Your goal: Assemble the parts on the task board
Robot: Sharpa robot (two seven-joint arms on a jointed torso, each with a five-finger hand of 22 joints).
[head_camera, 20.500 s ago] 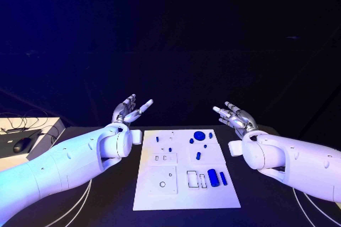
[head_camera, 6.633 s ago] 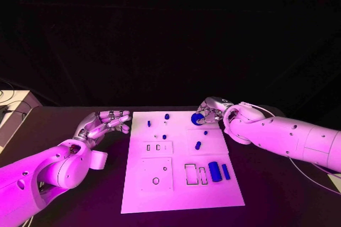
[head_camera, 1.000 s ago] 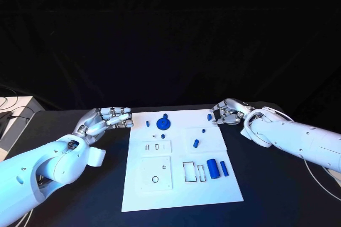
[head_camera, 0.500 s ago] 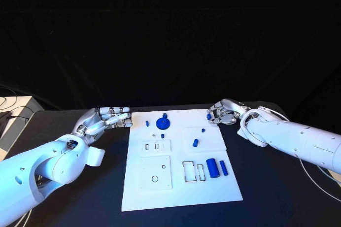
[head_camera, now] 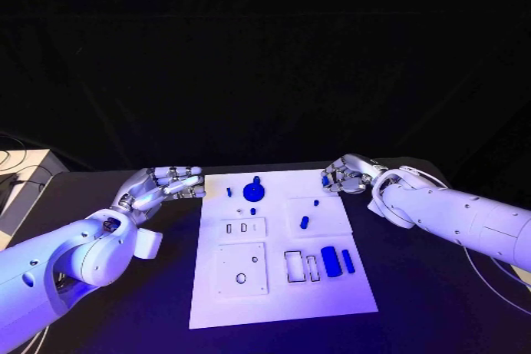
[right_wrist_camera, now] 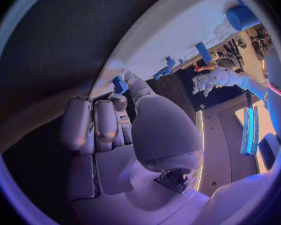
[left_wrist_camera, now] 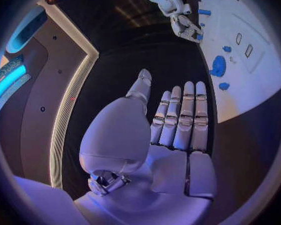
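Board's (head_camera: 279, 300) near edge free; parts (head_camera: 253, 191) crowd far end.

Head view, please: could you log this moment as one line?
left hand: open, beside task board | right hand: pinching small blue part at board's far right corner | blue disc: on board

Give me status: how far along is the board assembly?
Early. The round blue part looks seated near the task board's far edge. The right robot hand pinches a small blue piece there. The blue cylinder and bar lie loose; left robot hand idle.
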